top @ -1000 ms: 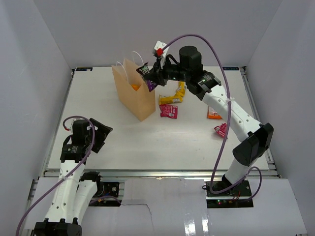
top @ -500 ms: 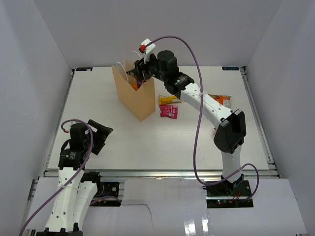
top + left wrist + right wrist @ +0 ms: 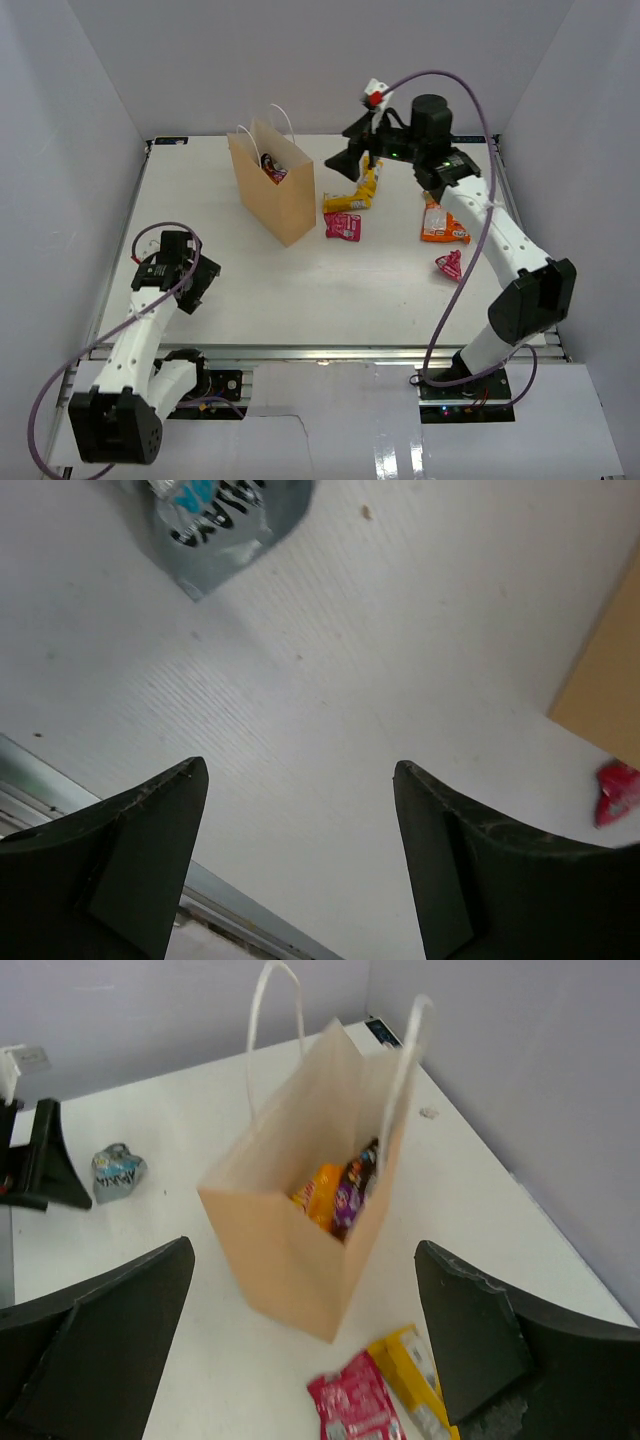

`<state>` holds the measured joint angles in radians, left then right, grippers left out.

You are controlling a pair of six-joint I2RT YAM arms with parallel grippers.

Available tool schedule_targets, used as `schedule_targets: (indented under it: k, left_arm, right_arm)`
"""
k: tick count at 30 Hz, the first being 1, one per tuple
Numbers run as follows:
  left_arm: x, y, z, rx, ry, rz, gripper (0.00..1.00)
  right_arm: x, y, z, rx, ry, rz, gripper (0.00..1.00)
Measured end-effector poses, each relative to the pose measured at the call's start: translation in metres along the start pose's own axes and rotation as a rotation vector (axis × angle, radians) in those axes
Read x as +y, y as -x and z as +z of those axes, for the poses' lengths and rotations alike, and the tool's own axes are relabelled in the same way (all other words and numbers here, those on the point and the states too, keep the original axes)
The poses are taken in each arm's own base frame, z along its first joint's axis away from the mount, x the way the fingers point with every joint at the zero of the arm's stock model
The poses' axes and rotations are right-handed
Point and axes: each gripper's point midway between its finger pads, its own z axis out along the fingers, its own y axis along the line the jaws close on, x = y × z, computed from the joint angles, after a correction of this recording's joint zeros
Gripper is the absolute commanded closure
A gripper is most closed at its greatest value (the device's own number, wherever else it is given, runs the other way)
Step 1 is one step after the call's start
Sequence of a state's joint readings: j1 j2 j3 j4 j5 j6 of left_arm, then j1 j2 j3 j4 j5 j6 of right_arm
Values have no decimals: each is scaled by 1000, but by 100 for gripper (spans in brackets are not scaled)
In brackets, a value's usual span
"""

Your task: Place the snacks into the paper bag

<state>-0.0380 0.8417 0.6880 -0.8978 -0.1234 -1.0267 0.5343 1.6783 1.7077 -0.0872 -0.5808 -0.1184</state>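
My right gripper (image 3: 302,1246) hangs wide open and empty near the upright paper bag (image 3: 275,195), mouth up for drops. My left gripper (image 3: 300,770), open, faces a silver packet (image 3: 215,525).

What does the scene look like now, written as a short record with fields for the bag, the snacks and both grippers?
bag: paper bag, upright, top open
inside bag: orange wrapper, dark wrapper
on table: yellow packet, pink packet, orange packet, small pink packet, silver packet
left gripper: open, empty, over the table
right gripper: open, empty, raised beside the bag
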Motion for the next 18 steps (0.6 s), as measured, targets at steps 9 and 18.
schedule_targets:
  k: [9, 18]
  left_arm:
    - [62, 50, 48, -42, 414, -160, 9]
    - [61, 90, 80, -74, 323, -269, 19]
  right_arm:
    - [-13, -147, -133, 213, -36, 192, 2]
    - [-3, -199, -176, 279, -60, 300, 2]
